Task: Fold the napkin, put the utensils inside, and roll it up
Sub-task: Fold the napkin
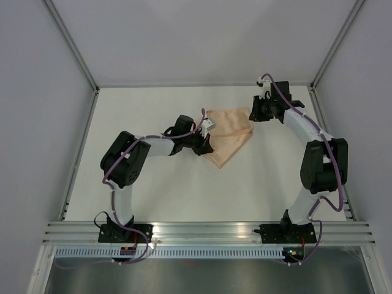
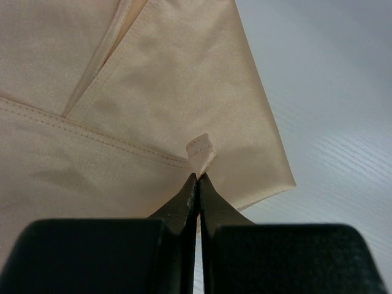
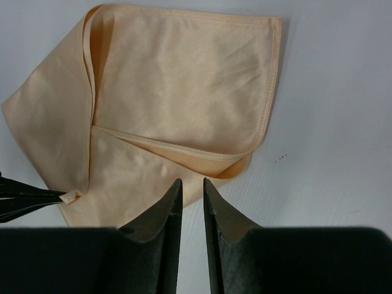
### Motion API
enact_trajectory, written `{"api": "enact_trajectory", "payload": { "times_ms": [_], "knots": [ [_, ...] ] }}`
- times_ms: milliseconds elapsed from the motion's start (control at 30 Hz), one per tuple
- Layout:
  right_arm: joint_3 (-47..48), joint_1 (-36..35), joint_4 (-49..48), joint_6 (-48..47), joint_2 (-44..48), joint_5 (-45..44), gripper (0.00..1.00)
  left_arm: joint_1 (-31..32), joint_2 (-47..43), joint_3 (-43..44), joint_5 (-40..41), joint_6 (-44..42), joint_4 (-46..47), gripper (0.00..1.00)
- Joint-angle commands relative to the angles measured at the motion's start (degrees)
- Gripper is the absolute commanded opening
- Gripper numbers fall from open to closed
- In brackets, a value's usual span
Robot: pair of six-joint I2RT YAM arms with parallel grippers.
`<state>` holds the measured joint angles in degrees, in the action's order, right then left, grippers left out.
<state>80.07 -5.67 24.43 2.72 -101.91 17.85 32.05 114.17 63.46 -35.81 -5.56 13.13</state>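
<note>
The peach-orange napkin (image 1: 229,135) lies partly folded at the middle back of the table, with one flap laid over another. My left gripper (image 1: 207,146) sits at its left edge, jaws shut on a small tab of the napkin's corner (image 2: 201,152) that sticks out past the fingertips (image 2: 191,184). The right wrist view shows the whole napkin (image 3: 177,79) and that pinched corner (image 3: 71,196) at the lower left. My right gripper (image 1: 251,114) hovers at the napkin's far right corner. Its jaws stand slightly open, and nothing is between the fingertips (image 3: 174,190). No utensils are in view.
The white table (image 1: 159,190) is bounded by grey walls and metal posts at the back corners. An aluminium rail (image 1: 208,231) carrying both arm bases runs along the near edge.
</note>
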Motion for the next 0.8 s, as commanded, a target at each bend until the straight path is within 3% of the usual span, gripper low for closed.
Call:
{"api": "enact_trajectory", "payload": {
  "times_ms": [0, 267, 767],
  "knots": [
    [2.4, -0.9, 0.5, -0.5, -0.8, -1.9, 0.25, 1.0, -1.8, -0.7, 2.2, -4.2, 0.2, 0.04],
    [2.8, -1.8, 0.8, -0.9, -1.4, -2.6, 0.25, 1.5, -3.4, -2.6, 4.3, -4.5, 1.3, 0.08],
    [3.2, -3.3, 1.3, -1.4, -1.8, -3.6, 0.25, 1.9, -7.5, -4.6, 5.1, -5.2, 0.8, 0.25]
  ]
}}
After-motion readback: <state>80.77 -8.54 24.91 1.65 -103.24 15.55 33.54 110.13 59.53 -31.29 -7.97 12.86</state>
